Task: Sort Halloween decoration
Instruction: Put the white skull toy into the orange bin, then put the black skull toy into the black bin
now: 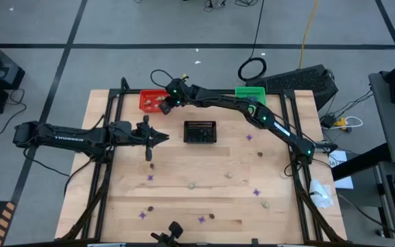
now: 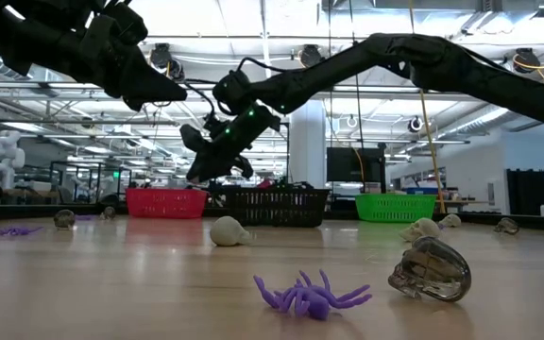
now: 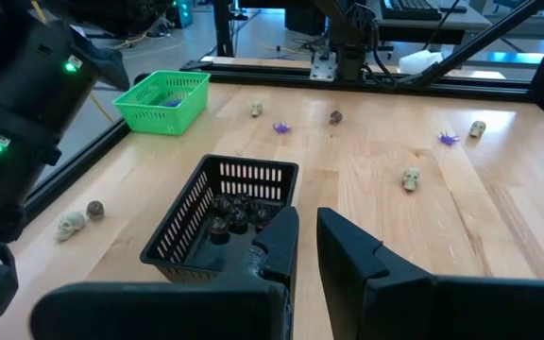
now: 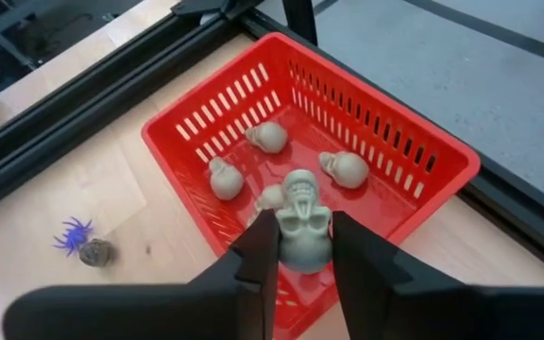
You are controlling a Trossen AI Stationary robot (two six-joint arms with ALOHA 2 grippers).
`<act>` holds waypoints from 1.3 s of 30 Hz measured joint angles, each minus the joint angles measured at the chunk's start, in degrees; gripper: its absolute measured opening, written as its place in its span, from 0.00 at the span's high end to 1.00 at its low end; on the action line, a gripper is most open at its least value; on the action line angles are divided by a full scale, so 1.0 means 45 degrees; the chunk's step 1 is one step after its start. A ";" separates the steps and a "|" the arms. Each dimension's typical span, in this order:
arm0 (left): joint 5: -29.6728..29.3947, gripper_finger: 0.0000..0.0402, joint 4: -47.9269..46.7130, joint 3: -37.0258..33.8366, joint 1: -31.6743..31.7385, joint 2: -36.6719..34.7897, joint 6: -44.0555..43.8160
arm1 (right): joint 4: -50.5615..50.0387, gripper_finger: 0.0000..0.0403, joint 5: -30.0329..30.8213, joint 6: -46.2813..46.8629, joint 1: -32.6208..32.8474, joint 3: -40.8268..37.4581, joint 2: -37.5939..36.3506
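My right gripper (image 4: 302,247) is shut on a pale beige skull (image 4: 302,222) and hovers over the red basket (image 1: 151,100) at the table's far left. Several more beige skulls (image 4: 270,137) lie on the floor of that basket (image 4: 423,156). My left gripper (image 3: 308,247) hangs empty above the table just left of the black basket (image 3: 253,175), its fingers a narrow gap apart. Dark skulls (image 3: 229,215) sit in the black basket. Purple spiders (image 2: 310,296), beige skulls (image 2: 227,230) and dark skulls (image 2: 430,269) lie scattered on the wood. My right gripper pinches the beige skull between its two fingers (image 4: 263,247), one on each side of the lower half (image 4: 302,253). The fingers come from above, slanting down. The skull is lifted clear over the red basket, face turned toward the wrist camera.
A green basket (image 1: 250,94) with purple pieces stands at the far edge, right of the black basket (image 1: 200,132). Loose trinkets dot the table's middle and near half (image 1: 193,185). A black metal frame (image 1: 108,116) runs along the table's sides.
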 joint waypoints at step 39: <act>-0.0010 0.91 -0.0755 0.0000 0.0000 0.0000 0.0228 | -0.2347 1.00 0.1681 -0.3938 0.0772 -0.2404 -0.2587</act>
